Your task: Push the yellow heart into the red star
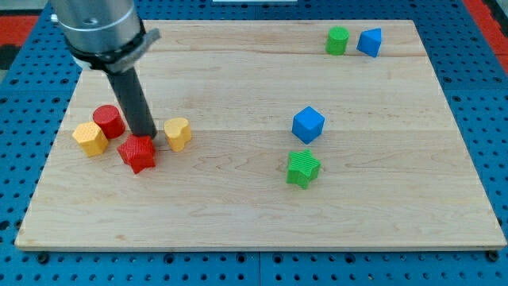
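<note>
My tip (146,137) sits between red star (137,153) and yellow heart (178,133), near surface (238,199) left edge; heart's lobes face right, no hand.

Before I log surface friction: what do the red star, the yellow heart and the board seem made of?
Red star: probably 3D-printed plastic, matte, fine ridges on top. Yellow heart: likely similar plastic, smooth-looking. Board: pale wood with visible grain and plank seams.

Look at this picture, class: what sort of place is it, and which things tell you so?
Probably a robotics lab bench: a wooden board on blue perforated matting, small coloured blocks such as the red star and yellow heart, and a robot rod, my tip between them.
</note>
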Motion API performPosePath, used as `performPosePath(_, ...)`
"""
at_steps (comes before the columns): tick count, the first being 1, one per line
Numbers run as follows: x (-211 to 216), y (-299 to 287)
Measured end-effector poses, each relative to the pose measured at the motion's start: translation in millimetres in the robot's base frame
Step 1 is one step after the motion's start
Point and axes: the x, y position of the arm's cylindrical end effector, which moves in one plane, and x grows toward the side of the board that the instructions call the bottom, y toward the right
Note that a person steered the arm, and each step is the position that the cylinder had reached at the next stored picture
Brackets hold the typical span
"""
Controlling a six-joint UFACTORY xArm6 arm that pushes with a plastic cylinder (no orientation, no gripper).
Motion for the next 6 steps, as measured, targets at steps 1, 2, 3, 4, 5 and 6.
performPosePath(1, 45.1, 15.8)
performPosePath(2, 26.9, 68.5)
performPosePath(3, 29.0, 127.1)
performPosePath(4, -19.0, 117.3)
performPosePath(5, -24.0, 53.3)
performPosePath(6, -22.1, 18.0)
